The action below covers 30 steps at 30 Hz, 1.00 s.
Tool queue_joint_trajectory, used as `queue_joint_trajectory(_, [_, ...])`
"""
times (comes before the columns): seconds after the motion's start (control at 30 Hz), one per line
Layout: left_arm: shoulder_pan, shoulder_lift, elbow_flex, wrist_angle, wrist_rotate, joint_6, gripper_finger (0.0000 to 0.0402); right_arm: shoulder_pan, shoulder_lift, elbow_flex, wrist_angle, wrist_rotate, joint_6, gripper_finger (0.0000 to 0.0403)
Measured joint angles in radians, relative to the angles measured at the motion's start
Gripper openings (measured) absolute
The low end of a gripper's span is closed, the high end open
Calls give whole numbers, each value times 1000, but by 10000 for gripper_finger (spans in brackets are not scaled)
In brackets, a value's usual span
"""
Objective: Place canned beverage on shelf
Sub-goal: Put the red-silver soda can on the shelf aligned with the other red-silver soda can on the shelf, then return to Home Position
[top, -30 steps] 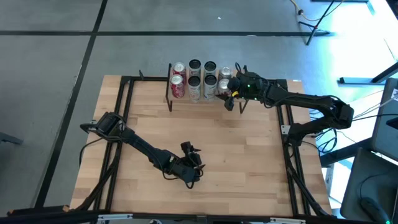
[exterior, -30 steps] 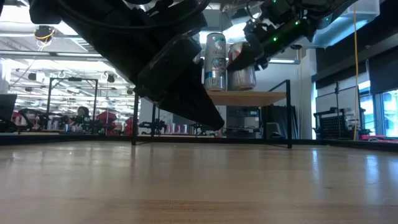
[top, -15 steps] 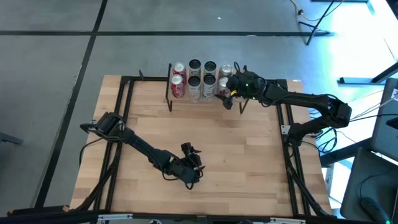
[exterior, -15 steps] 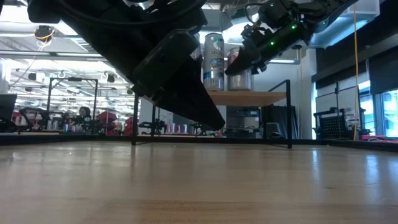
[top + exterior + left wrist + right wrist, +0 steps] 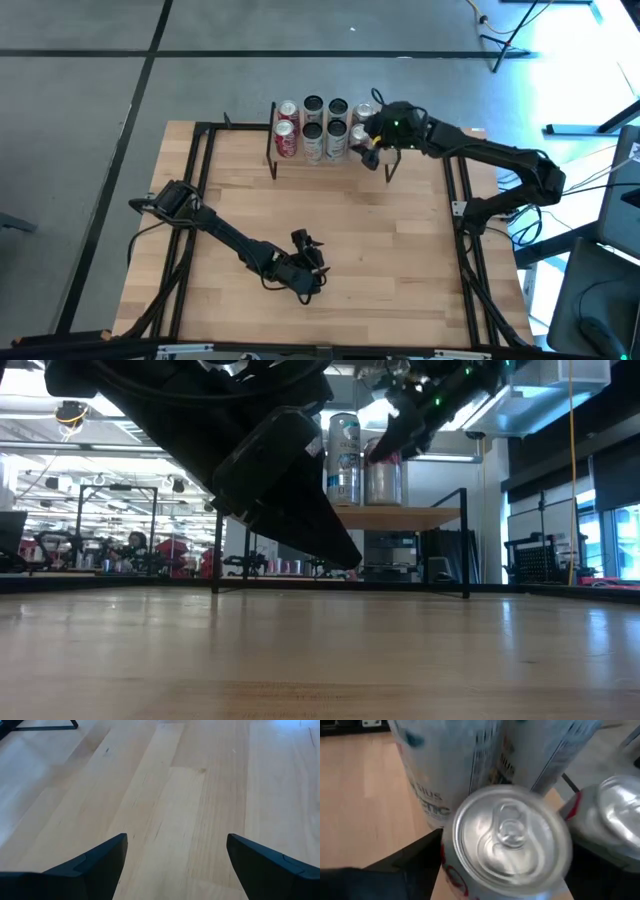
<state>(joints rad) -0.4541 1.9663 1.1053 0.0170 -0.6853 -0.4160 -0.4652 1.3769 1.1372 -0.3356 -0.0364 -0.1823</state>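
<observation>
Right end effector [image 5: 372, 143]: at the right end of the shelf, above a can; in the right wrist view its fingers [image 5: 412, 865] stand on either side of that can, and contact with the can's sides cannot be confirmed, so whether it grips cannot be told.
Can under right end effector [image 5: 507, 840]: upright, silver lid with pull tab facing the wrist camera, red showing on its side; it stands at the right end of the shelf.
Neighbouring cans: two tall pale cans [image 5: 450, 765] stand just behind it in the right wrist view; another silver-topped can [image 5: 615, 815] sits just beside it.
Shelf [image 5: 400, 517]: light wooden plank on a thin black frame, standing at the far edge of the tabletop [image 5: 330, 220]; in the high view it carries a row group of cans [image 5: 312, 128], red-sided ones at the left end, silver ones toward the right.
Right arm [image 5: 490, 160]: reaches from the tabletop's right side across to the shelf's right end.
Left end effector [image 5: 172, 865]: fingers spread wide apart, nothing between them, low over bare wood near the tabletop's front centre.
Left arm [image 5: 220, 235]: lies along the tabletop from the left side, well apart from the shelf.
</observation>
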Motion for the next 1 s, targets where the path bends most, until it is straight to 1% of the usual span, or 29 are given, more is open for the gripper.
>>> queue_joint_trajectory(0.1, [0,0,0,0,0,-1,337,0,0,96,-117,0,-9,342])
queue_joint_trajectory(0.27, [0,0,0,6,0,-1,337,0,0,269,-263,25,-10,342])
queue_joint_trajectory(0.33, [2,0,0,13,-1,0,337,0,-1,342,-332,19,-10,342])
queue_joint_trajectory(0.4, [2,0,0,15,-20,-5,337,1,-12,392,-392,-15,-7,342])
queue_joint_trajectory(0.5, [2,0,0,15,-19,15,333,15,-56,393,-413,-112,47,342])
queue_joint_trajectory(0.6, [0,-17,0,9,-5,43,326,60,-107,347,-407,-191,87,342])
queue_joint_trajectory(0.7, [1,-57,1,-17,16,66,313,160,-171,252,-367,-185,127,342])
queue_joint_trajectory(0.8, [11,-113,1,-90,31,83,293,288,-245,112,-289,-80,132,342])
queue_joint_trajectory(0.9, [17,-188,2,-216,25,106,265,405,-323,-45,-181,42,151,342])
queue_joint_trajectory(1.0, [26,-243,1,-385,21,111,232,479,-392,-203,-38,104,154,342])
